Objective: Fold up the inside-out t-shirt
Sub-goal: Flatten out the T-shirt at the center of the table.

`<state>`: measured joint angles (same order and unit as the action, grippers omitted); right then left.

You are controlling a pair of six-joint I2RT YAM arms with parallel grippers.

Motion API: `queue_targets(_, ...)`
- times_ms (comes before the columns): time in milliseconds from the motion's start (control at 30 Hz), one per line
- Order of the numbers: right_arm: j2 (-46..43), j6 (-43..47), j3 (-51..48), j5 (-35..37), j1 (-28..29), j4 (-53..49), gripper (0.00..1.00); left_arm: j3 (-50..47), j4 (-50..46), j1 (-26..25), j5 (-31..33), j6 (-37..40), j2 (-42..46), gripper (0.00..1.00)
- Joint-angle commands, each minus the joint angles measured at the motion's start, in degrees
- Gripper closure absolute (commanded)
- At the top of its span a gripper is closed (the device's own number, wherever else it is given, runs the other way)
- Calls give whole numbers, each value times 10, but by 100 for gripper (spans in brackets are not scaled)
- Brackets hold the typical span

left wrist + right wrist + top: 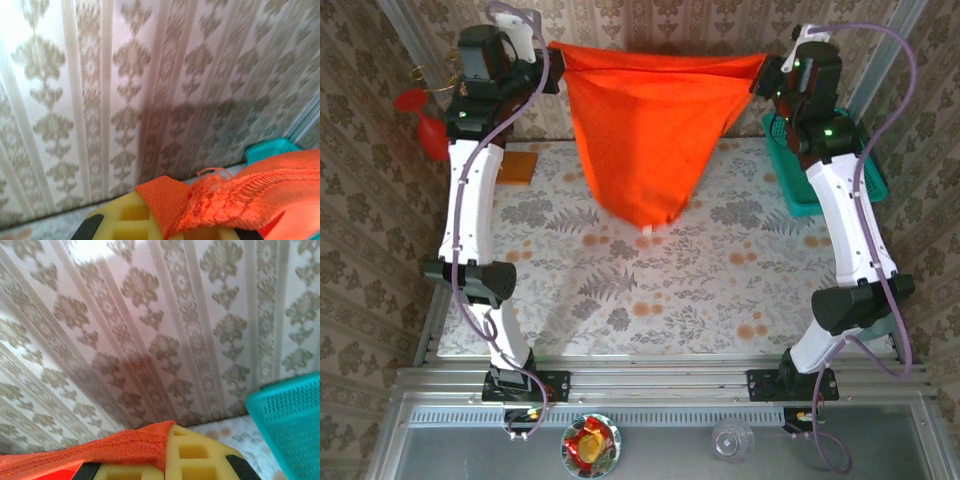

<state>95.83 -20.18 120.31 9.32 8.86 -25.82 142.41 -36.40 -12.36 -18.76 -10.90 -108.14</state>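
The inside-out t-shirt (645, 120) is bright orange-red and hangs stretched between both arms high over the back of the table, tapering to a point that hangs low near the tabletop. My left gripper (552, 72) is shut on its left corner; in the left wrist view the frayed seam of the t-shirt (240, 192) lies over the yellow finger (125, 220). My right gripper (767, 72) is shut on the right corner; the t-shirt's edge (115, 447) is pinched beside the yellow finger (200, 457).
A teal basket (805, 185) stands at the back right under the right arm, also seen as the teal basket (290, 425). A flat orange board (517, 166) lies at back left. A red cone ornament (425, 120) hangs from a gold wire stand by the left wall. Patterned walls close in behind.
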Motion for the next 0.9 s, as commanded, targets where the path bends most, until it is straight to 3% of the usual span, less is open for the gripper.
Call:
queue_targets(0, -28, -14, 31, -29, -5, -10, 100, -5, 13, 4, -24, -6, 50, 100)
queue_targets(133, -83, -26, -83, -56, -7, -31, 100, -213, 53, 3, -22, -5, 146, 100)
queue_targets(333, -214, -76, -403, -114, -6, -5, 100, -635, 180, -2, -13, -48, 316, 100)
queue_targets(533, -232, -137, -687, -177, 17, 40, 100, -971, 316, -23, -9, -123, 366, 100)
queue_targets(667, -173, -147, -763, -193, 38, 38, 93, -1059, 388, -31, -12, -152, 333, 100)
queue_targets(867, -152, -123, -751, -152, 70, -37, 76, -1052, 385, -50, -25, -139, 308, 100)
